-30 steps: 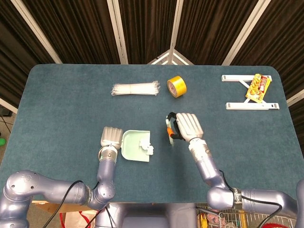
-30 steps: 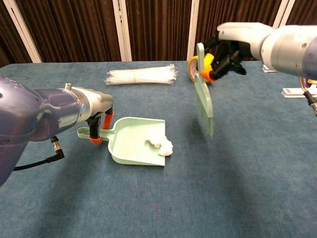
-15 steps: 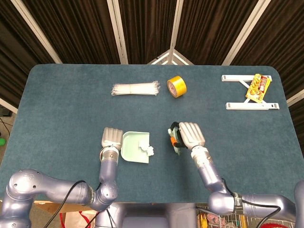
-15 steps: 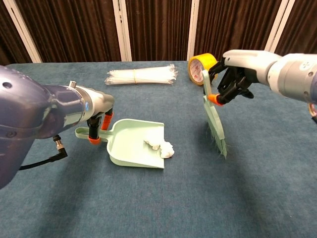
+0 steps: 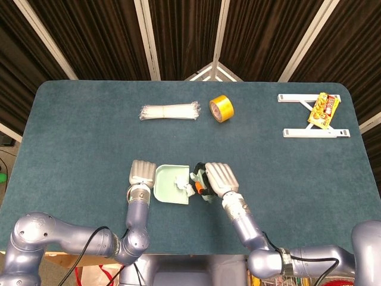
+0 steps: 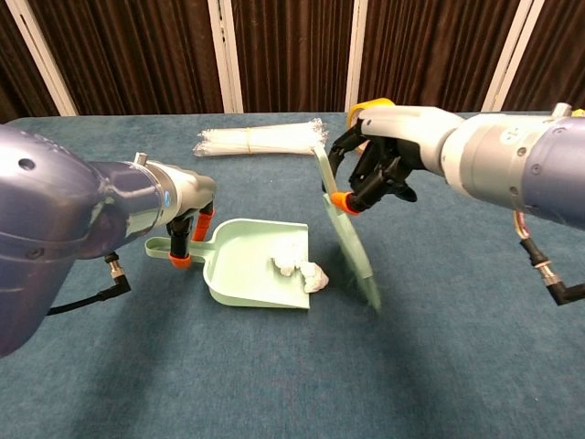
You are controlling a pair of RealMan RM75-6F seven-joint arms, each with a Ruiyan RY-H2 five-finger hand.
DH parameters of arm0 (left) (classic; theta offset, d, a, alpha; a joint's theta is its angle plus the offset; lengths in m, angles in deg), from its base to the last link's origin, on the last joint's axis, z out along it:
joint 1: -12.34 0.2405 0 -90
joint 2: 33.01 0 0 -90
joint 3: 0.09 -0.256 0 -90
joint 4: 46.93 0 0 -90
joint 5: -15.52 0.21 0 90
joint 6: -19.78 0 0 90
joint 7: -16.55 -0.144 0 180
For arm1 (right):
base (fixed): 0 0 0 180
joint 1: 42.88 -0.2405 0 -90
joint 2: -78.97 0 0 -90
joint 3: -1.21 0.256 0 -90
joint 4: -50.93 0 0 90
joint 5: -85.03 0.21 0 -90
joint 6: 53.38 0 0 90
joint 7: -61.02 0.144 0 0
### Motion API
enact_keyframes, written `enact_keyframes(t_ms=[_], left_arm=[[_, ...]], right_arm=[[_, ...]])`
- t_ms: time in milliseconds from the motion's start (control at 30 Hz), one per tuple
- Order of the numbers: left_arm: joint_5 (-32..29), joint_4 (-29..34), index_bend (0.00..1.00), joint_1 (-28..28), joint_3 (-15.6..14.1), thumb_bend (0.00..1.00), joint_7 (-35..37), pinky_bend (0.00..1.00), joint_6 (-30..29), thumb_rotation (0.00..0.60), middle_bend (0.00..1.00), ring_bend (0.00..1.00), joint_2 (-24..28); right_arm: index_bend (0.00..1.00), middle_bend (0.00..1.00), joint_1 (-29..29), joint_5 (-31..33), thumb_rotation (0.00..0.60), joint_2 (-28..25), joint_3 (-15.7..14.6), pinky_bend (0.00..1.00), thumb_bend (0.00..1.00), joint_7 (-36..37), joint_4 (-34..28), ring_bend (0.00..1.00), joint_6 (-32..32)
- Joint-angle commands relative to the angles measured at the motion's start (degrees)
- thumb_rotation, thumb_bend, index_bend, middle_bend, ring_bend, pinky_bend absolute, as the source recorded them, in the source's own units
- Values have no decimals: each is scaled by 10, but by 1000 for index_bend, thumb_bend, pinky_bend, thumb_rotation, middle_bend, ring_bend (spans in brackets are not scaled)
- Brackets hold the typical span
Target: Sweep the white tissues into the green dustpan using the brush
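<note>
While left hand (image 6: pixel 187 212) fingers grip dustpan (image 6: pixel 256 263) handle, right hand (image 6: pixel 384 160) fingers clasp brush (image 6: pixel 347 233) beside tissues (image 6: pixel 302 268).

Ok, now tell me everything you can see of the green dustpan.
The green dustpan is pale mint, plastic-looking, with a flat tray, low side walls and a short looped handle. It lies flat on the blue table, open edge facing the brush. The left robot hand grips its handle. White tissues sit at its open edge, one piece inside, one on the lip. The brush, held by the right robot hand, stands just beyond that lip.
</note>
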Motion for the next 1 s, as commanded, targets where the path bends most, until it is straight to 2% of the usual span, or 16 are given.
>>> enact_keyframes(t_ms=[33,467,733,1000], left_arm=[[1,-1,651,0,0,585,1,991,1,600,1000,999,-1],[2,-4,651,-4,4,586,-2,991,1,600,1000,1000,-7],[2,-9,651,-7,5,585,-3,992,-1,600,1000,1000,-15],[7,-15,651,-6,5,586,0,991,1,600,1000,1000,-20]], right_arm=[[703,831,-8,11,600,8,10,821,527,-4,-8,898,4],[703,831,-37,52,600,33,48,821,530,-10,-34,898,14],[703,831,-34,69,600,14,76,821,535,23,-59,898,-3],[703,831,-28,48,600,-14,96,821,534,42,-62,898,5]])
